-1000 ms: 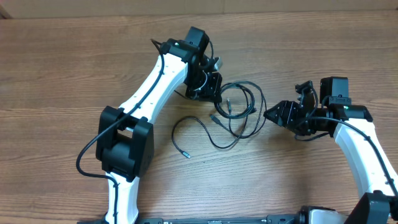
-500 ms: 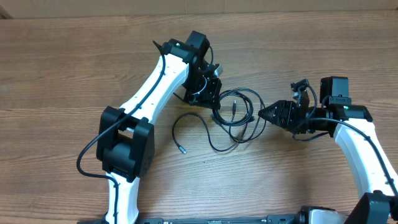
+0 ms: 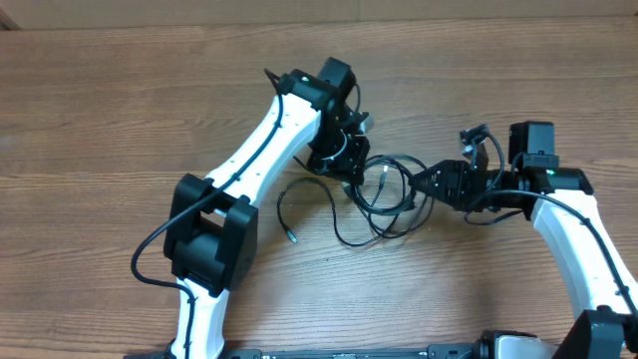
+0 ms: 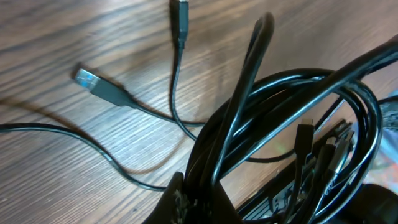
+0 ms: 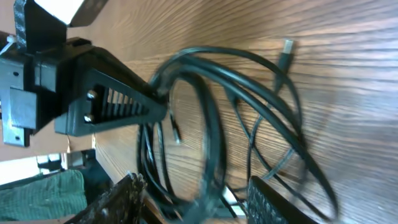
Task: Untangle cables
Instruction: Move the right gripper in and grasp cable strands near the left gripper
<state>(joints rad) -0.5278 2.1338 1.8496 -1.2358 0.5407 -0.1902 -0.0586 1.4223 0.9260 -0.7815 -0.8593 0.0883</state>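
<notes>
Cables (image 3: pixel 384 191) lie in one tangle of black loops near the middle of the wooden table (image 3: pixel 100 120). All positions below are given against that tangle.

Left arm (image 3: pixel 249 150): reaches in from the lower left, with its wrist over the tangle's left edge.

Left gripper (image 3: pixel 346 168): clenched on a bunch of strands at the tangle's left edge. The left wrist view shows several loops drawn together and entering the closed fingers (image 4: pixel 177 199) at the bottom of that view.

Loose strand (image 3: pixel 280 211): runs out from the tangle's lower left in an arc. It ends in a small plug (image 3: pixel 291 237) lying flat on the wood, apart from the loops.

The left wrist view also shows a silver-tipped plug (image 4: pixel 87 78) and a second dark plug (image 4: pixel 181 22) resting on the table beyond the held bunch.

Right gripper (image 3: pixel 419 183): at the tangle's right edge, pointing left into it. Its fingers (image 5: pixel 127 196) stand apart, released, with several loops passing between them. Whether any strand touches a pad cannot be told.

Right arm (image 3: pixel 578 239): comes in from the lower right of the tangle.
</notes>
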